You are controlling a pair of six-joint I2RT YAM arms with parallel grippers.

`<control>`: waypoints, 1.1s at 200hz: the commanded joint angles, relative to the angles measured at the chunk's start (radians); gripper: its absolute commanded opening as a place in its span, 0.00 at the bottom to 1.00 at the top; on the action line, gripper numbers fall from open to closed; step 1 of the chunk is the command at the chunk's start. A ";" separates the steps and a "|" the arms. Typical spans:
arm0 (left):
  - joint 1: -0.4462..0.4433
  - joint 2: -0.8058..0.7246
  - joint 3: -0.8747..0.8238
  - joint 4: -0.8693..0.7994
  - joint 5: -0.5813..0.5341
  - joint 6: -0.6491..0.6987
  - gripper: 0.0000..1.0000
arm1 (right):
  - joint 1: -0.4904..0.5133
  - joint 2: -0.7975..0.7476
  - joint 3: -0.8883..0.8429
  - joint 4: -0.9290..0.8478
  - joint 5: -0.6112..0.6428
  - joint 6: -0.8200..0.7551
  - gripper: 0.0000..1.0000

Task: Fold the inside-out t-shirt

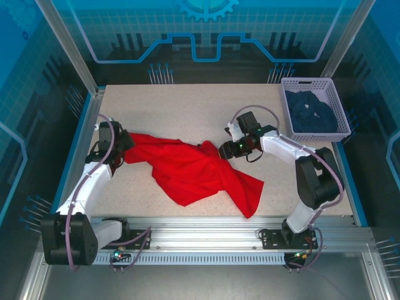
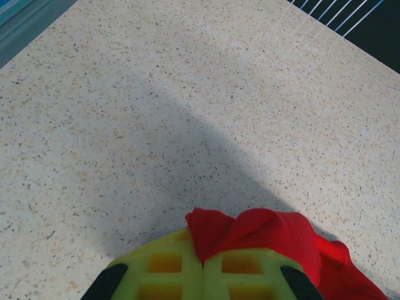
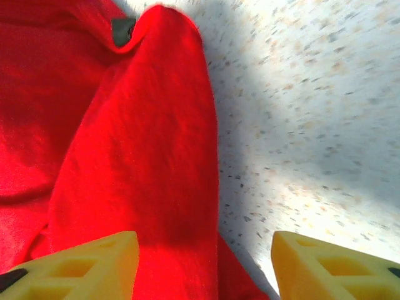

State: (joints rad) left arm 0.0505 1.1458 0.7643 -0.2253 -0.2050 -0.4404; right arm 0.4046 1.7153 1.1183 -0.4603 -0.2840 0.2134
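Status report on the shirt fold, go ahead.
Left gripper shut on bright red cloth t-shirt edge. Right gripper open, cloth between its fingers. Shirt crumpled mid-table, unfolded. White plastic basket stands apart, far right.

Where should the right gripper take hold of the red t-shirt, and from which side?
Probably the raised fold of the t-shirt between the fingers of the open right gripper, taken from above: it stands as a ridge off the table, so they can close across it. The left gripper holds the other end.

T-shirt [image 3: 144,156] cut off at left, bottom edges; small dark patch [image 3: 123,30] near fold, possibly label, too blurred.
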 commanded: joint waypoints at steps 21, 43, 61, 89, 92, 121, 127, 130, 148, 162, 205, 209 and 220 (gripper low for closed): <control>0.012 -0.004 -0.011 0.031 0.029 -0.008 0.00 | 0.003 0.022 -0.040 0.086 -0.142 0.067 0.26; 0.012 -0.008 -0.011 0.031 0.043 -0.009 0.00 | -0.014 0.010 -0.029 0.095 -0.178 0.070 0.03; 0.012 -0.024 -0.014 0.028 0.064 -0.012 0.00 | -0.038 -0.054 -0.026 0.081 -0.176 0.047 0.00; 0.011 -0.063 -0.031 0.024 0.193 -0.036 0.00 | -0.075 -0.277 -0.017 0.039 -0.049 -0.023 0.00; 0.010 -0.066 -0.035 0.023 0.216 -0.042 0.00 | -0.074 -0.299 -0.016 0.034 -0.031 -0.032 0.00; -0.035 -0.134 -0.124 0.006 0.393 -0.102 0.00 | -0.058 -0.476 -0.059 0.022 0.058 -0.074 0.00; -0.052 -0.156 -0.149 -0.009 0.392 -0.108 0.00 | -0.053 -0.501 -0.083 0.021 0.070 -0.069 0.00; -0.061 -0.168 -0.163 -0.018 0.387 -0.108 0.00 | -0.052 -0.515 -0.097 0.018 0.077 -0.065 0.00; -0.096 -0.240 -0.244 -0.066 0.317 -0.120 0.00 | -0.046 -0.562 -0.183 -0.023 0.169 -0.021 0.00; -0.097 -0.276 -0.299 -0.080 0.245 -0.133 0.07 | -0.050 -0.564 -0.232 -0.049 0.235 0.009 0.00; -0.135 -0.270 -0.242 -0.050 0.206 -0.083 0.57 | -0.056 -0.483 -0.257 -0.032 0.221 0.050 0.00; -0.149 -0.266 -0.226 -0.048 0.195 -0.069 0.59 | -0.056 -0.477 -0.256 -0.028 0.220 0.050 0.00; -0.197 -0.249 -0.187 -0.023 0.167 -0.023 0.66 | -0.055 -0.459 -0.252 -0.019 0.217 0.050 0.00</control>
State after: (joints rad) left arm -0.0761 0.8791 0.4793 -0.2890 0.0166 -0.5438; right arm 0.3523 1.2381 0.8497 -0.4900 -0.0822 0.2363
